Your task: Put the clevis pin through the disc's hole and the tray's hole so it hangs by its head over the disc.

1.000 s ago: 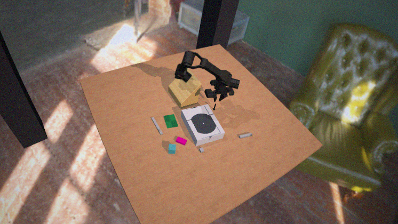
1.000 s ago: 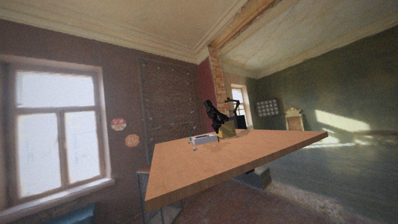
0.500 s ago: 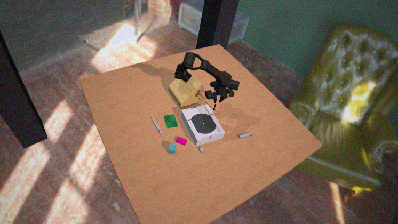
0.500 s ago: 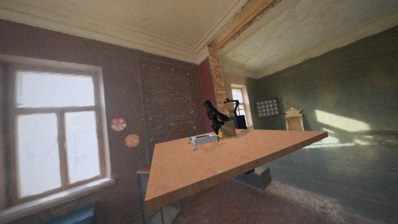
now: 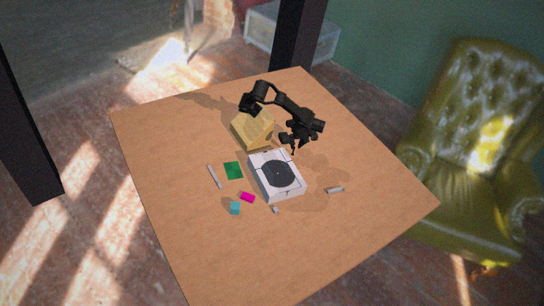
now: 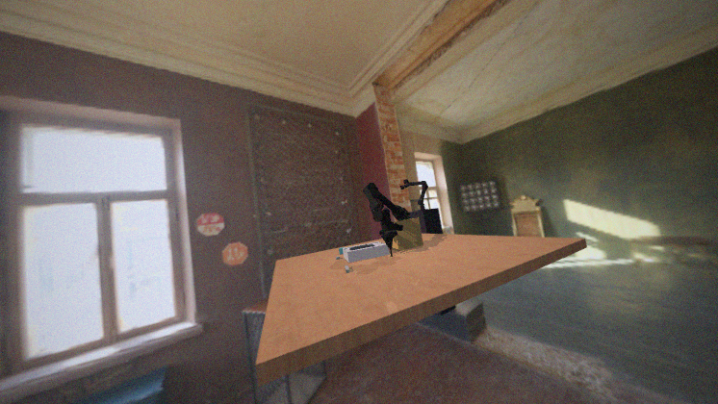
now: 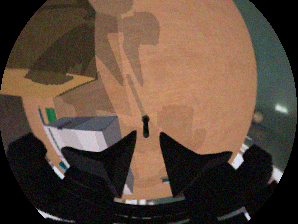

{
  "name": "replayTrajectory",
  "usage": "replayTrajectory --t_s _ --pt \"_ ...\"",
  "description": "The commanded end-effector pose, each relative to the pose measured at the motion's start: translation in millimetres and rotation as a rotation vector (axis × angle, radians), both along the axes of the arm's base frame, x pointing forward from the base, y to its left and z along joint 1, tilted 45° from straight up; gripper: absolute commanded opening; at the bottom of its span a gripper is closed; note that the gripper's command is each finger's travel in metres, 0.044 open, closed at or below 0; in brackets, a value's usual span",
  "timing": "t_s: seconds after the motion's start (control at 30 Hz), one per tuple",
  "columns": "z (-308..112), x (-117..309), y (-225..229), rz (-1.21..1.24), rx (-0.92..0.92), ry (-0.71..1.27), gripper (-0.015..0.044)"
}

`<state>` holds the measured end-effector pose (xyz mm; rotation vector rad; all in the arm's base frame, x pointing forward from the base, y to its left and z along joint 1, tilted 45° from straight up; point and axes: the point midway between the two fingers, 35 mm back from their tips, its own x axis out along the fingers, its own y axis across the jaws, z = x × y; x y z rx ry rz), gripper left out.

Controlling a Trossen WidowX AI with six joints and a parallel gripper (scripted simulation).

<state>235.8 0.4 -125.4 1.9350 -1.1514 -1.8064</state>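
Looks like a large room in an old house, partly worn. Seen: buttoned olive-green leather armchair; tall white-framed window in a dull purple wall; moulded cream plaster ceiling; exposed red-brick strip; scuffed reddish floor with sunlight patches. Exact use of room: cannot tell.
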Motion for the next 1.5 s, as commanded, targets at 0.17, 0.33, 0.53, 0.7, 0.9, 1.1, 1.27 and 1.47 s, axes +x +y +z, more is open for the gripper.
replayTrajectory --t_s 0.17,0.33,0.53,0.7,0.9,1.1,1.27,1.47 --pt "-4 -5 -5 0.003 -0.009 0.017 0.0160" --pt "-4 -5 -5 0.003 -0.009 0.017 0.0160" --pt "-4 -5 -5 0.003 -0.009 0.017 0.0029" --pt "-4 -5 -5 0.003 -0.009 0.017 0.0000" --pt "-4 -5 -5 0.003 -0.009 0.017 0.0000" --pt "4 -3 3 0.003 -0.008 0.017 0.0000" --pt "4 -6 3 0.009 -0.013 0.030 0.0000" --pt "2 0 2 -0.051 0.014 0.098 0.0000"
